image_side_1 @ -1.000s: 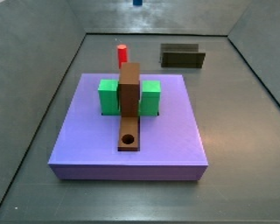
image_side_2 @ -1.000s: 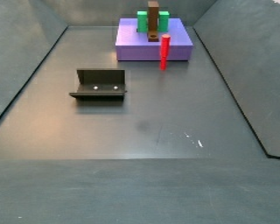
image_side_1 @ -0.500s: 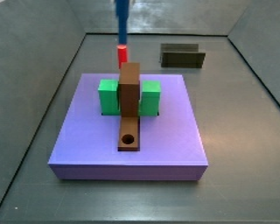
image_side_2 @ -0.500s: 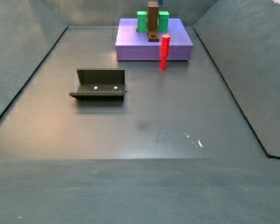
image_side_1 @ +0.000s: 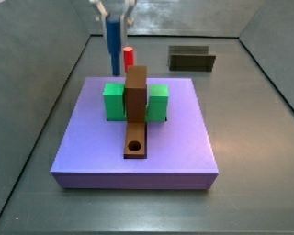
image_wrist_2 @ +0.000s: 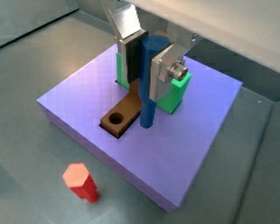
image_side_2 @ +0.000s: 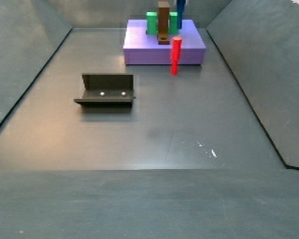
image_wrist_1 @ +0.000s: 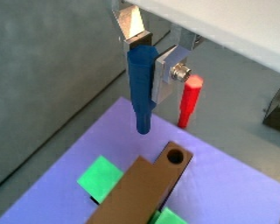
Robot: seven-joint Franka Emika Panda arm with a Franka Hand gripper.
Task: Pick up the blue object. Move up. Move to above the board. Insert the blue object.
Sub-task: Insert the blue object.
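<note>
The blue peg [image_wrist_1: 140, 87] hangs upright, clamped between the tool's [image_wrist_2: 145, 59] plates above the purple platform [image_wrist_2: 213, 87], so its tip can drop straight into the board's [image_wrist_1: 145, 191] hole [image_wrist_2: 116, 117] nearby.

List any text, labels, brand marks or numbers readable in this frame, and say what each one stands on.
None: no view shows readable text.
The blue object, held upright in the gripper above the purple platform, is plain.
The board, green blocks, red peg and fixture carry no markings; the two pale dots on the fixture are not characters.
</note>
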